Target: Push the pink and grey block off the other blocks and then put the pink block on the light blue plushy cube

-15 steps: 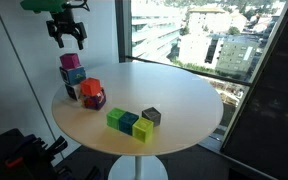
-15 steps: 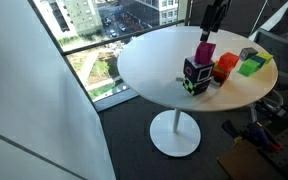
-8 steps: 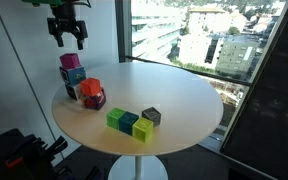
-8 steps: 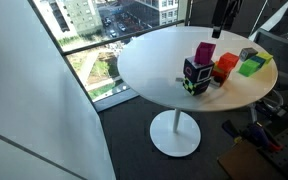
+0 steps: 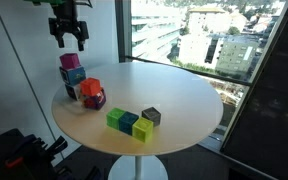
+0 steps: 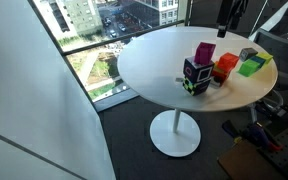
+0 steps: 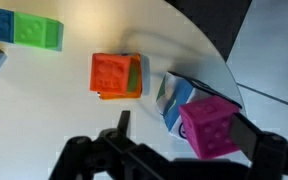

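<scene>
While the gripper [image 5: 69, 41] hangs with its fingers spread wide and empty, the pink block [image 5: 71, 61] sits below them, slightly off to one side, on top of the light blue plush cube [image 5: 74, 79] near the table [image 5: 174, 100] edge.

Robotiq gripper [image 5: 70, 41] hangs high in the air, pointing straight down. Its two dark fingers [image 5: 59, 40] are spread wide apart, with nothing gripped between them.
</scene>
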Robot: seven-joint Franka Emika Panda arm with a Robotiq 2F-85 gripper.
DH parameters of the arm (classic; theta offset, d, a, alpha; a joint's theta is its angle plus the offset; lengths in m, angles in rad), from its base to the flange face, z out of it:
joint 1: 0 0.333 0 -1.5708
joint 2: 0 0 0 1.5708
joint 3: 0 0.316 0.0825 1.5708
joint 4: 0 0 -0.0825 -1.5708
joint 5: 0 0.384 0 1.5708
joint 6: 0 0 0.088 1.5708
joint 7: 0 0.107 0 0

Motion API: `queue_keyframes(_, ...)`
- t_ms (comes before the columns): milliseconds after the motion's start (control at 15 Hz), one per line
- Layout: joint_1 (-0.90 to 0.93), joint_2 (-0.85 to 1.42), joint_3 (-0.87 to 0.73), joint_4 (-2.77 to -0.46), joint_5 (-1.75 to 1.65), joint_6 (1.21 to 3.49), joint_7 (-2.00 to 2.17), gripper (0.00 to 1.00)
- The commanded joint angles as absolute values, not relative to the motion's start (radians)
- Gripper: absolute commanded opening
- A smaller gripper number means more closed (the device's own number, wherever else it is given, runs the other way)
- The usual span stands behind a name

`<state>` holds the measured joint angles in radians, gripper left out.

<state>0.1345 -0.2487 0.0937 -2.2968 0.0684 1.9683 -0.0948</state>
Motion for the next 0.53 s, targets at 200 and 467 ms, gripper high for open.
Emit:
queue_keyframes(200, 0.132, -0.246, 0.098, -2.295, 0.069, 1.966, -0.095, 1.00)
queue_keyframes(467, 0.132, -0.249, 0.099, -2.286, 0.068, 1.959, -0.096, 1.00)
